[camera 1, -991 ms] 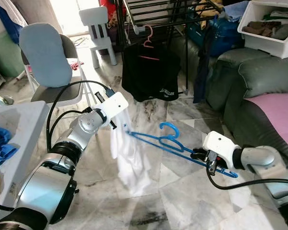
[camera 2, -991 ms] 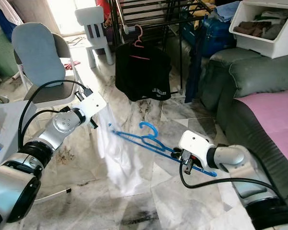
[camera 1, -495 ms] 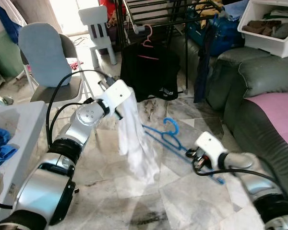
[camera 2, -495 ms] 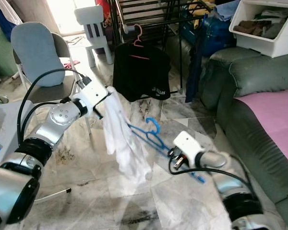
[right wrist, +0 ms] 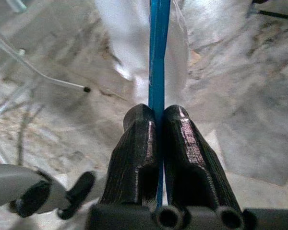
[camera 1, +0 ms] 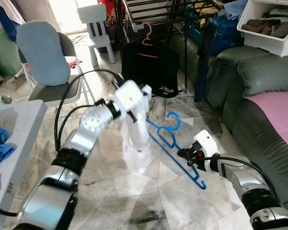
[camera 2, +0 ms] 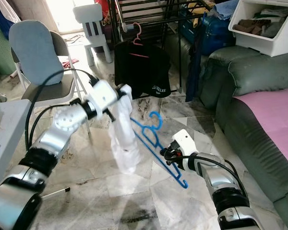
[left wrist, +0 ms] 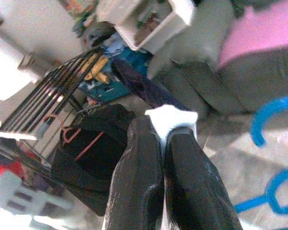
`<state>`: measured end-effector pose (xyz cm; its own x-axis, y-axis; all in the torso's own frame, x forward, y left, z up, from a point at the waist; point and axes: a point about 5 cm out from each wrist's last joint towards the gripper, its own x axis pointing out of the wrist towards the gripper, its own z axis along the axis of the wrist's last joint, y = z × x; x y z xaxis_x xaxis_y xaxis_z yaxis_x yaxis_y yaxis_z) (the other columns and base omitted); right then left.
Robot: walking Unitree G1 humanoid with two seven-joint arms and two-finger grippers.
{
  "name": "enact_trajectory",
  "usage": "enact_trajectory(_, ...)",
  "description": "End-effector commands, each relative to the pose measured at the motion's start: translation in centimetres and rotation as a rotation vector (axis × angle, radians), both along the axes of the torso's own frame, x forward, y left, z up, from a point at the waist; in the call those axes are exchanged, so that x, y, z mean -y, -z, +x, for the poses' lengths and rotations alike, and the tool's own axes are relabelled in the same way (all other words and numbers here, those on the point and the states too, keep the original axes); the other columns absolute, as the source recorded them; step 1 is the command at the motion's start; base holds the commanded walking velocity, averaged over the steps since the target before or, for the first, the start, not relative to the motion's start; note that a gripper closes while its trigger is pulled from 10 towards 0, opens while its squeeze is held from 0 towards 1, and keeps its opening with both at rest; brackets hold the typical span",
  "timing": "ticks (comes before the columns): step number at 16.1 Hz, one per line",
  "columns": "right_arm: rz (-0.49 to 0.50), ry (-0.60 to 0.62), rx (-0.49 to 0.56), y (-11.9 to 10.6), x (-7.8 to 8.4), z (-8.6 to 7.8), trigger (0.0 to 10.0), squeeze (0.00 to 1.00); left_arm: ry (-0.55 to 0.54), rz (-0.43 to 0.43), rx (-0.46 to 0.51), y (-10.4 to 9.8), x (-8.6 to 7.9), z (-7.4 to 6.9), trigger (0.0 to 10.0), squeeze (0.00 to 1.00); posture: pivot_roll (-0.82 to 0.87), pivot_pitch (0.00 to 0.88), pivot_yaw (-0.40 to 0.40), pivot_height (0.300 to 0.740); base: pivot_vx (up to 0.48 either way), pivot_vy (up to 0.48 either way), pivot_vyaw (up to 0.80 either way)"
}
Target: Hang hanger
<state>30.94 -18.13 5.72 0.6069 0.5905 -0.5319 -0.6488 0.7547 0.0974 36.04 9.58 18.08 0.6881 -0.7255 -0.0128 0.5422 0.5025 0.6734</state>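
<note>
Over marble floor (camera 1: 134, 191), right tool (camera 1: 186, 154) pinches slim blue hanger (camera 1: 172, 143).

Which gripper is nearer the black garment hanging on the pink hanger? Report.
Left. The left gripper, clamping the white cloth, sits just before the black garment; the right gripper holds the blue hanger farther back.

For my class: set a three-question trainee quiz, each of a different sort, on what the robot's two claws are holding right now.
1. True or false: the right claw is shut on the blue hanger.
2. What does the left claw grip? A) pink hanger B) white garment C) black shirt
3. Fill in: behind the robot's arms, the black shirt hangs from the drying ____.

Key: 1 true. 2 B, the white garment. 3 rack.
</note>
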Motion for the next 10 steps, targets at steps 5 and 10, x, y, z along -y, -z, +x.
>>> enact_trajectory(5, 0.042, 0.079, 0.027, -0.9, -0.1, 1.2, 10.0, 0.0, 0.206, 0.252, 0.12, 2.2, 1.2, -2.4, 10.0, 0.0, -0.11, 0.0, 0.048, 0.74, 0.0, 0.0, 0.0)
enact_trajectory(10, -0.003, 0.525, 0.177, -3.1, 4.4, 3.6, 10.0, 0.0, 0.16, 0.298, 0.118, 2.7, 0.0, -1.9, 10.0, 0.0, -0.11, 0.0, 0.06, 0.74, 0.0, 0.0, 0.0)
